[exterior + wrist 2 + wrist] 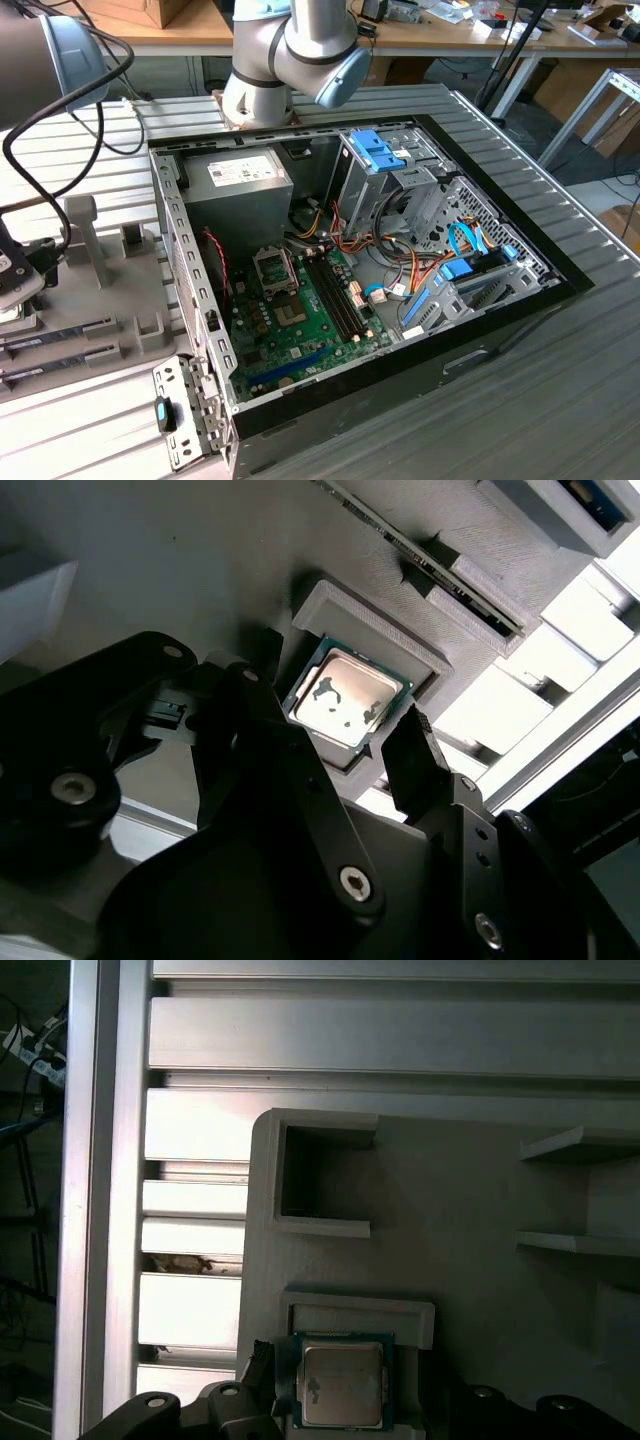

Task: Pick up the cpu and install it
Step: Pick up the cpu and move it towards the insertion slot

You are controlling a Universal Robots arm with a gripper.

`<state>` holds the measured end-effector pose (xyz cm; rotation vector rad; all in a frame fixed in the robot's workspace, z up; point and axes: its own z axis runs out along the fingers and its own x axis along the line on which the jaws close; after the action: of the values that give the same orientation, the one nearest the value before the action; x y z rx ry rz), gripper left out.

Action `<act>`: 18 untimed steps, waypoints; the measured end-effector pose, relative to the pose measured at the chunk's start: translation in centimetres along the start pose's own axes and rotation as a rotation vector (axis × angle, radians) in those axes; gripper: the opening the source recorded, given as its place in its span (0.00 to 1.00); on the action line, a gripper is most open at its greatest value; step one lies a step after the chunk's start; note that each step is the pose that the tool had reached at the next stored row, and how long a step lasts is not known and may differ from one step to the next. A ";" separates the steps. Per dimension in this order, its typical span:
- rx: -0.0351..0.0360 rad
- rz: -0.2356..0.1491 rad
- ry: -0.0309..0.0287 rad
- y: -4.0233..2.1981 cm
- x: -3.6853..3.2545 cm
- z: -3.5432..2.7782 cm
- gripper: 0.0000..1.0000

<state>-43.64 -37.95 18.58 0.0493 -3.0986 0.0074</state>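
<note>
While the gripper (332, 710) hangs over the cpu (347, 700), its fingers (412, 742) are spread apart, one on each side of the cpu, and hold nothing. The cpu lies flat in a small pocket of the grey tray (460, 1210), outside the computer case (470, 355). To do this well, I think the fingers should go straight down, squeeze the two side edges softly and evenly, and lift the cpu flat so it does not catch the pocket wall.
</note>
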 end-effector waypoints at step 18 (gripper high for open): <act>0.0000 0.000 -0.0001 0.03 0.01 0.00 0.47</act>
<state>-43.64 -37.93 18.58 0.0492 -3.0987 0.0073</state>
